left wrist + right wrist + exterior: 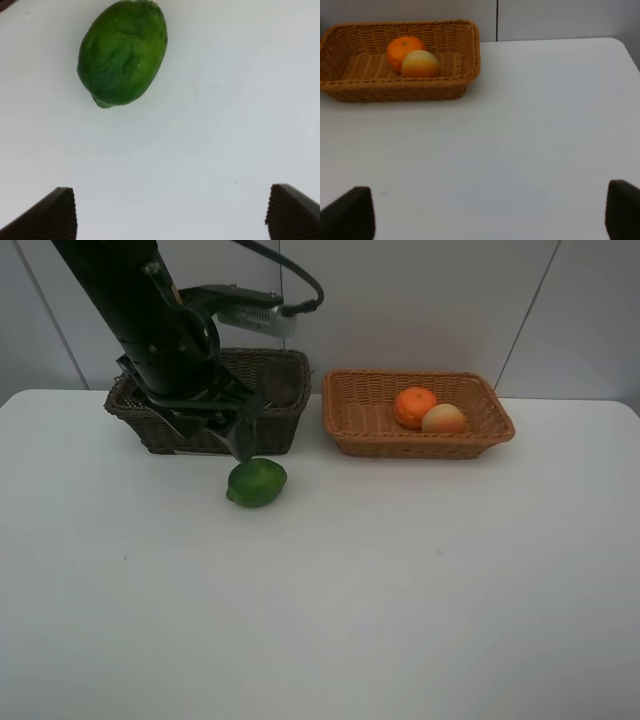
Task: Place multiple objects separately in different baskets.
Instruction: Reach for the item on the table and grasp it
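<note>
A green lime [256, 482] [122, 52] lies on the white table just in front of the dark brown basket [130, 408]. My left gripper [228, 432] [172, 215] hangs open and empty just behind and above the lime, in front of that basket's front wall. The light tan basket [420, 448] [395, 92] to the right holds an orange mandarin [414, 406] [405, 50] and a pale yellow-orange round fruit [444, 420] [420, 64] side by side. My right gripper [487, 215] is open and empty over bare table, well away from the tan basket. The exterior high view does not show it.
A dark rounded thing [281, 386] shows inside the dark basket's right end; what it is cannot be told. The left arm [150, 320] leans over that basket. The white table [400, 590] stretches toward the camera, with a wall behind both baskets.
</note>
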Robot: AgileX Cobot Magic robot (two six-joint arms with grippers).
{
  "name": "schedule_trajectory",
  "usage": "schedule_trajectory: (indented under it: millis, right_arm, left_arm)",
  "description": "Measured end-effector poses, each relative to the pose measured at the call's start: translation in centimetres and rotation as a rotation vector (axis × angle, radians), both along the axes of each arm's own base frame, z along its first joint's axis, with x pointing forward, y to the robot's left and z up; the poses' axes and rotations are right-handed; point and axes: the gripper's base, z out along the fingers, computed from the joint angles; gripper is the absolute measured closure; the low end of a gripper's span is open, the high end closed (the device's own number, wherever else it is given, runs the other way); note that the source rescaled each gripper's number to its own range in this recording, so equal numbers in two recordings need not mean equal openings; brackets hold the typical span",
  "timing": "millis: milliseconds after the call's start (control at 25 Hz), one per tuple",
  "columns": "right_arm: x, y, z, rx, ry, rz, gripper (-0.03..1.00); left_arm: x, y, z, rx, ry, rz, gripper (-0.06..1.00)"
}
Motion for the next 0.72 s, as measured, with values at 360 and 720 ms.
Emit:
schedule_trajectory:
  millis: [360,720]
  right_arm:
    - [0.0,0.0,0.0,0.0,0.0,0.0,-0.03]
    - [0.0,0.0,0.0,0.0,0.0,0.0,-0.03]
  left_arm:
    - [0.6,-0.3,-2.0,0.03,0.037,-0.014,-0.03]
    - [2.8,-1.1,-6.5,0.082,-0.012,-0.062,-0.03]
